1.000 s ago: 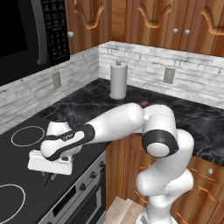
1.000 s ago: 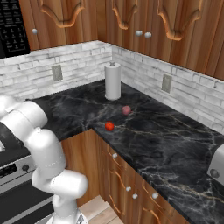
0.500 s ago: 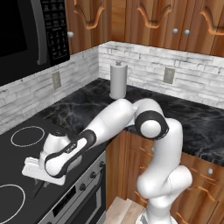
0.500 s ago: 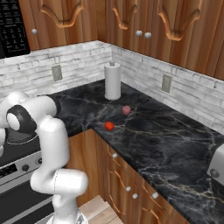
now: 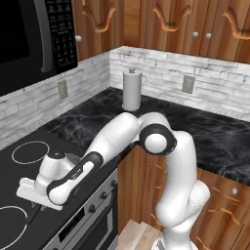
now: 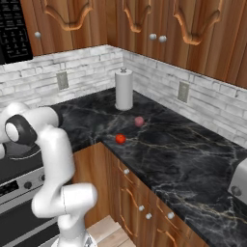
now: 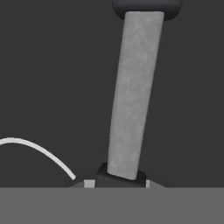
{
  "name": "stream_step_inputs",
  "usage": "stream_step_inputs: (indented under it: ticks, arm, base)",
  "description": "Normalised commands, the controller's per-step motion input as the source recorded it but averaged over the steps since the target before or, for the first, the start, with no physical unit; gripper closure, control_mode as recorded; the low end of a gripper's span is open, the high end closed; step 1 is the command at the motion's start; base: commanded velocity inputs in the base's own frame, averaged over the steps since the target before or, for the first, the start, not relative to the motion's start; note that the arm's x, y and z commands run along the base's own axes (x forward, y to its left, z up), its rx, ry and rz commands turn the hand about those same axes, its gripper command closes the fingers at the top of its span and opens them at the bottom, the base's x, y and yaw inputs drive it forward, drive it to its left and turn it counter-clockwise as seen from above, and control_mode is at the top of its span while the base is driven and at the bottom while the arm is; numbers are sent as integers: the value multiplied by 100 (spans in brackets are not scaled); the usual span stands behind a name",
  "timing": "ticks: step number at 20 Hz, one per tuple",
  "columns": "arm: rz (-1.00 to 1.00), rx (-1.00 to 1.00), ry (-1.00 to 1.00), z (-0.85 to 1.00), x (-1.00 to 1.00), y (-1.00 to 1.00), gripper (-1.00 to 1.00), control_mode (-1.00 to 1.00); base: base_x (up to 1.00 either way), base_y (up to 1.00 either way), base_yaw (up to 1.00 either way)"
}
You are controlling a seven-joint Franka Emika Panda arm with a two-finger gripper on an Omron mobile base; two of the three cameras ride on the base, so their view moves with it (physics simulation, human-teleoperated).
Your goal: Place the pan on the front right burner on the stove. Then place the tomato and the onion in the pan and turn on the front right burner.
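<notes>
In the hand view my gripper (image 7: 119, 181) is shut on the pan end of the long grey handle (image 7: 131, 96), which runs up to its dark free end at the top edge. In the left base view the gripper (image 5: 40, 205) hangs low over the black glass stove (image 5: 19, 171), and the hand hides the pan. A white burner ring arc (image 7: 41, 153) curves beside the handle; I cannot tell if it is the front right burner. The red tomato (image 6: 120, 139) and the pinkish onion (image 6: 139, 121) lie on the dark counter, far from the gripper.
Two other white rings (image 5: 30, 152) (image 5: 9, 222) mark the cooktop, with black knobs (image 5: 102, 195) on the steel front. A paper towel roll (image 6: 124, 89) stands by the back wall. A microwave (image 5: 29, 39) hangs above the stove. A steel toaster (image 6: 240, 181) sits at the far right.
The hand has slid a little left and toward the stove's front, still low over the glass. The elbow has swung in closer to the stove. Tomato and onion have not moved.
</notes>
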Motion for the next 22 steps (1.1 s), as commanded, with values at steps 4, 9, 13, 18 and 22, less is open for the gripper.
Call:
stream_step_inputs:
  ticks: [4,9,13,18,22]
  arm:
    - [-7,1,0,-7,23,0,100,-100]
    - [-12,1,0,-18,13,0,100,-100]
    - [-13,0,0,-22,3,0,100,-100]
    - [-11,0,2,-20,3,0,-100,-100]
    - [-7,0,2,-2,0,0,-100,-100]
  base:
    - [0,0,0]
    - [0,0,0]
    - [0,0,0]
    - [0,0,0]
    - [0,0,0]
